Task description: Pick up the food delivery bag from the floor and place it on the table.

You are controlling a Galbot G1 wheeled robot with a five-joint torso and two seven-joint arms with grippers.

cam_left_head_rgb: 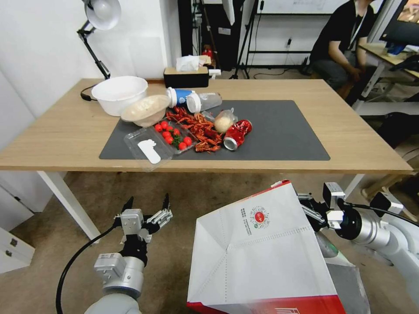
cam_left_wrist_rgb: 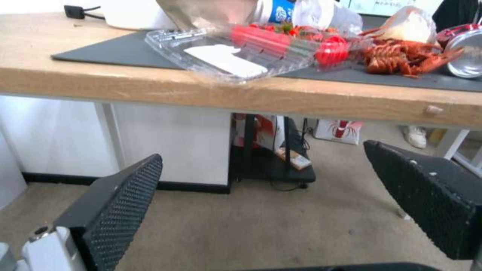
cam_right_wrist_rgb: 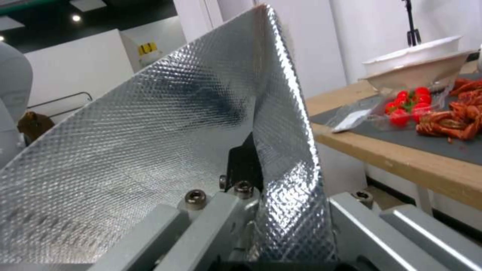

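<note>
Right end effector (cam_left_head_rgb: pixel 315 208) clamped on the upper edge of the food delivery bag (cam_left_head_rgb: pixel 257 253), foil lining (cam_right_wrist_rgb: pixel 165 131) pinched between the fingers as seen from the right wrist. Bag hanging tilted off the floor (cam_left_head_rgb: pixel 187 196), round red logo (cam_left_head_rgb: pixel 259 217) facing up, red band at the lower edge, held below and in front of the near edge of the bench (cam_left_head_rgb: pixel 56 144). Left end effector (cam_left_head_rgb: pixel 147 205) well apart from the bag on its other side, fingers (cam_left_wrist_rgb: pixel 120 199) spread wide with nothing between them, pointing at the bench edge from below. Beyond both end effectors, on the bench's dark grey mat (cam_left_head_rgb: pixel 283 135): clear plastic tray (cam_left_head_rgb: pixel 150 150) overhanging the near edge, cherry tomatoes (cam_left_head_rgb: pixel 172 133) in it, crayfish (cam_left_head_rgb: pixel 198 128) just beside, crushed red can (cam_left_head_rgb: pixel 237 134) and a tied plastic bag (cam_left_head_rgb: pixel 224 121) close by. Farther back, white bowl (cam_left_head_rgb: pixel 119 93), a tipped bowl (cam_left_head_rgb: pixel 145 110) against it, blue-and-white cup (cam_left_head_rgb: pixel 181 97) lying on its side, and black tissue box (cam_left_head_rgb: pixel 186 76) at the far edge.
</note>
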